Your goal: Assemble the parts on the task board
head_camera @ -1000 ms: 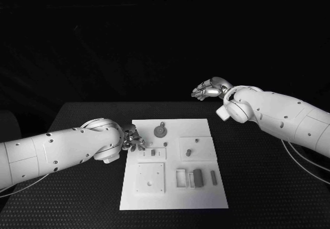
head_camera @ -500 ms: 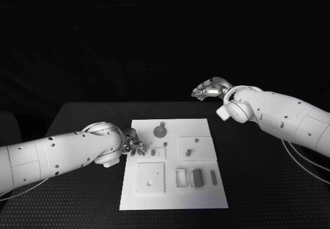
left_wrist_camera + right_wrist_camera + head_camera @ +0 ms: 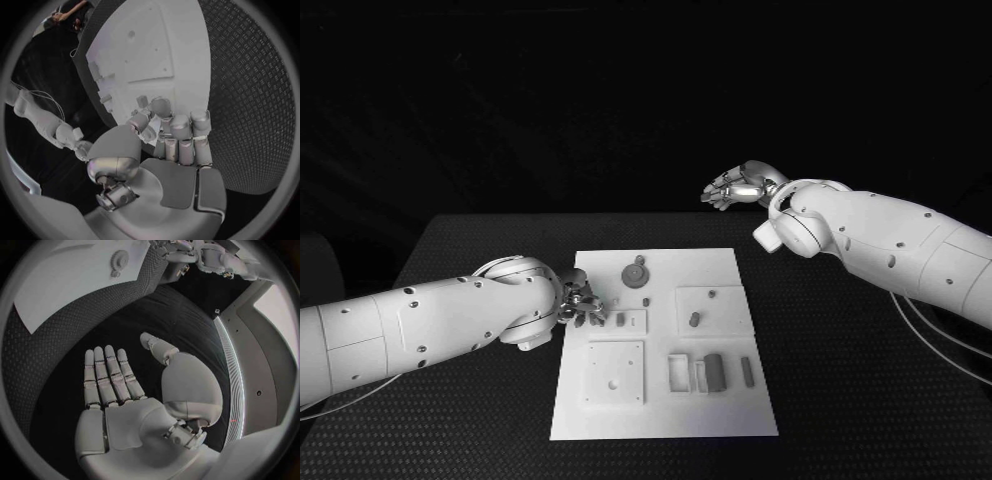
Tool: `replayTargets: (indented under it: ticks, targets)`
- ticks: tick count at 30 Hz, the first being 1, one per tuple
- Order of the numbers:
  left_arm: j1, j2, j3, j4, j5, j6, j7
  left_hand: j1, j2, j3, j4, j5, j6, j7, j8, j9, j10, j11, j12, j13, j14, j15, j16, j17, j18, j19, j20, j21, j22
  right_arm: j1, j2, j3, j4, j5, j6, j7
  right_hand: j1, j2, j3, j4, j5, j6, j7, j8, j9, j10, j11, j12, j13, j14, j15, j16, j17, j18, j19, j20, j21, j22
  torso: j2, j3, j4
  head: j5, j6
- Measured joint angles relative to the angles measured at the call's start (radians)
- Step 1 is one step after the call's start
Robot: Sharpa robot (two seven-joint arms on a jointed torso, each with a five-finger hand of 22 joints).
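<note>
Black table (image 3: 473, 240), task board (image 3: 668, 400) centred; left hand (image 3: 580, 300) at its left edge over small parts (image 3: 714, 372). Left wrist: fingers (image 3: 181, 132) curled, any hold unclear. Right wrist: right hand (image 3: 115, 390) flat, empty, well clear. Risk: curled fingers nudging the board.

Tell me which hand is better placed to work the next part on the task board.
Probably the left. The left hand sits at the task board's left edge, its fingers curled over the board near the small parts. The right hand is raised beyond the table's far edge, open, holding nothing.
</note>
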Motion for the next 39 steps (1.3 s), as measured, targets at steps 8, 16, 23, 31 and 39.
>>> replayTargets:
  ticks: [8, 16, 23, 31, 39]
  targets:
    - [-0.002, 0.005, 0.000, -0.004, -0.008, 0.000, -0.001, 0.002, 0.002, 0.000, 0.000, -0.001, 0.001, -0.002, 0.001, 0.000, 0.002, 0.001, 0.000, 0.000, 0.002, 0.000, 0.000, 0.000, 0.000, 0.004, -0.004, 0.000, 0.000, 0.000, 0.000, 0.000, 0.002, 0.000, 0.001, 0.000, 0.000, 0.000, 0.000, 0.000, 0.000, 0.000, 0.000, 0.000, -0.001, 0.000, 0.000, 0.000, 0.000, 0.000, 0.000, 0.000, -0.001, 0.000, 0.000, 0.000, 0.000, 0.001, 0.000, -0.0001, 0.0002, -0.001, 0.000]
    - [-0.005, 0.008, 0.000, -0.004, -0.029, 0.000, -0.002, 0.002, 0.002, -0.001, 0.000, -0.001, 0.000, -0.004, 0.001, 0.000, 0.002, 0.001, 0.000, 0.000, 0.003, 0.001, 0.000, 0.000, 0.000, 0.004, -0.004, 0.000, 0.000, 0.000, -0.001, 0.000, 0.005, 0.000, 0.002, 0.000, 0.000, 0.000, -0.003, 0.003, 0.004, 0.000, 0.000, 0.000, -0.002, 0.000, 0.000, 0.000, 0.000, 0.000, 0.000, 0.000, -0.001, 0.000, 0.000, 0.000, 0.000, 0.002, 0.000, -0.0008, 0.0003, -0.001, -0.001]
    - [-0.007, 0.010, 0.000, -0.008, -0.038, 0.000, -0.005, 0.002, 0.002, -0.001, 0.000, -0.003, 0.001, -0.005, 0.001, 0.001, 0.002, 0.001, 0.000, 0.001, 0.004, 0.001, 0.000, 0.000, 0.000, 0.004, -0.004, 0.000, 0.000, 0.000, -0.001, 0.000, 0.005, 0.001, 0.002, 0.000, 0.000, 0.000, -0.003, 0.003, 0.004, 0.000, 0.000, 0.000, -0.002, 0.000, 0.000, 0.000, 0.000, 0.000, 0.000, 0.000, -0.001, 0.000, 0.000, 0.000, 0.000, 0.002, 0.000, -0.0008, 0.0004, -0.001, -0.002]
    - [-0.008, 0.013, 0.001, -0.011, -0.043, 0.001, -0.009, 0.002, 0.002, -0.001, 0.000, 0.000, 0.001, -0.005, 0.001, 0.001, 0.002, 0.001, 0.000, 0.001, 0.003, -0.001, 0.000, 0.000, 0.000, 0.004, -0.004, 0.000, 0.000, 0.000, -0.002, 0.000, 0.006, 0.003, 0.005, 0.000, -0.007, 0.007, -0.008, 0.008, 0.004, 0.000, 0.000, 0.000, -0.004, 0.000, 0.000, -0.004, 0.000, 0.000, 0.000, 0.000, -0.002, 0.000, 0.000, 0.000, -0.005, 0.004, 0.000, -0.0007, 0.0001, 0.001, -0.002]
    - [-0.009, 0.015, 0.001, -0.014, -0.045, 0.003, -0.010, 0.002, 0.002, 0.000, -0.002, 0.000, 0.000, -0.007, -0.002, 0.000, 0.002, 0.001, 0.000, 0.001, 0.003, -0.001, 0.000, 0.000, 0.000, 0.004, -0.004, 0.000, 0.000, -0.001, -0.001, 0.000, 0.009, 0.004, 0.008, 0.000, -0.007, 0.007, -0.008, 0.008, 0.004, 0.000, 0.000, 0.000, -0.004, 0.000, 0.000, -0.004, 0.000, 0.000, 0.000, -0.004, -0.002, 0.000, 0.000, 0.000, -0.005, 0.005, 0.000, -0.0002, 0.0000, 0.001, -0.004]
